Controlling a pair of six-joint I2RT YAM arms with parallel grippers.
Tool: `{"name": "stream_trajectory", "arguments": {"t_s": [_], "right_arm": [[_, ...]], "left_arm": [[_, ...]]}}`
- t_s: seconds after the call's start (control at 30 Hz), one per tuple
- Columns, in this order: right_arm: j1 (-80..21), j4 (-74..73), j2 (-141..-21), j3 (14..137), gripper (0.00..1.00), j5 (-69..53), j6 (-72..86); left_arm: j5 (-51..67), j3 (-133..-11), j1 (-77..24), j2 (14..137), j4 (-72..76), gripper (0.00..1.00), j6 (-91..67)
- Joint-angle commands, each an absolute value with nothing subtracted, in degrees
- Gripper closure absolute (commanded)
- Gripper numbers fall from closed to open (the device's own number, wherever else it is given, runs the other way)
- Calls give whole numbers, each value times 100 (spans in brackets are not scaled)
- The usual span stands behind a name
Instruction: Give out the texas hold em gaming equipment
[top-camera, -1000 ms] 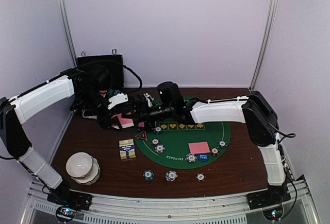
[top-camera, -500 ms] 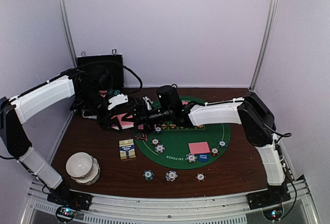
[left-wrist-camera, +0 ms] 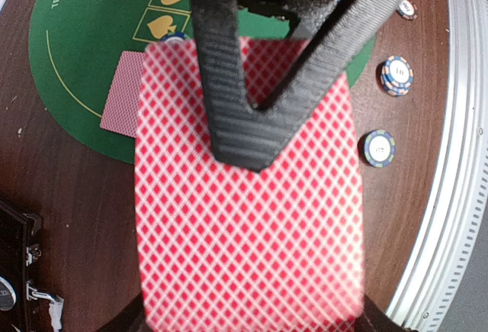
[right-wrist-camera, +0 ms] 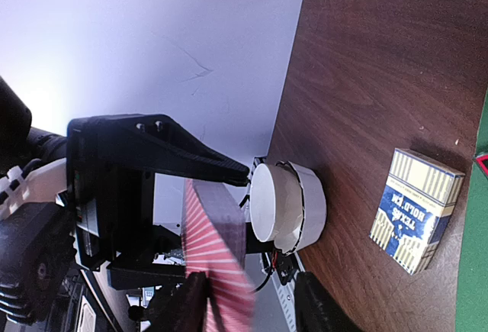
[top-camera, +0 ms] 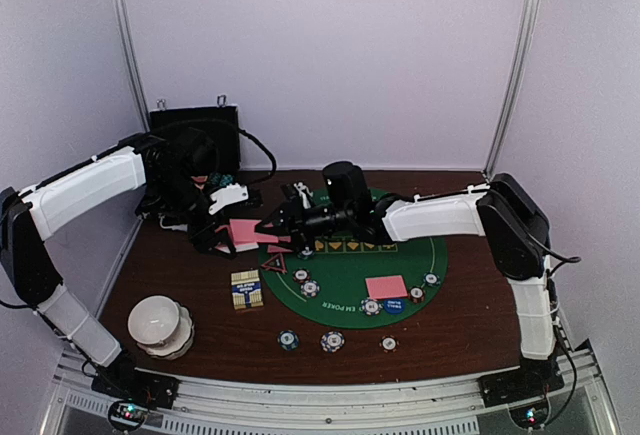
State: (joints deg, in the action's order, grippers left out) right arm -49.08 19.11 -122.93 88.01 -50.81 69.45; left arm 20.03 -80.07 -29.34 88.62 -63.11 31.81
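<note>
My left gripper (top-camera: 228, 236) is shut on a deck of pink-backed playing cards (top-camera: 243, 230), held above the table's left part; the deck fills the left wrist view (left-wrist-camera: 252, 233). My right gripper (top-camera: 265, 226) reaches in from the right. Its fingers meet in a V on the top card (left-wrist-camera: 248, 145), and the card's edge lies between them in the right wrist view (right-wrist-camera: 225, 286). Some cards lie on the green mat (top-camera: 350, 273). Striped chips (top-camera: 310, 287) (top-camera: 332, 340) lie on and before the mat, beside a blue button (top-camera: 393, 305) and a red-black triangle marker (top-camera: 275, 261).
A blue card box (top-camera: 247, 289) lies left of the mat. A white domed bowl stack (top-camera: 160, 325) stands at the front left and shows in the right wrist view (right-wrist-camera: 286, 206). A black hinged case (top-camera: 195, 127) stands open at the back left.
My right arm has drawn back to the right, its fingertips still at the deck's right edge. My left gripper and the deck have barely moved.
</note>
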Motion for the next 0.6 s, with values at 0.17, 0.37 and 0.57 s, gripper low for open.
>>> {"name": "stream_trajectory", "arguments": {"t_s": [0.17, 0.37, 0.57], "right_arm": [[-4805, 1724, -11726, 8602, 78, -5133, 6938], [-4737, 1756, -11525, 8477, 93, -5149, 7000], [-4545, 1623, -11342, 8323, 100, -5183, 6926]], "left_arm": [[2076, -8096, -2900, 8760, -6161, 100, 3181], [2044, -8086, -2900, 8759, -6160, 100, 3190], [2009, -8073, -2900, 8747, -6159, 100, 3199]]}}
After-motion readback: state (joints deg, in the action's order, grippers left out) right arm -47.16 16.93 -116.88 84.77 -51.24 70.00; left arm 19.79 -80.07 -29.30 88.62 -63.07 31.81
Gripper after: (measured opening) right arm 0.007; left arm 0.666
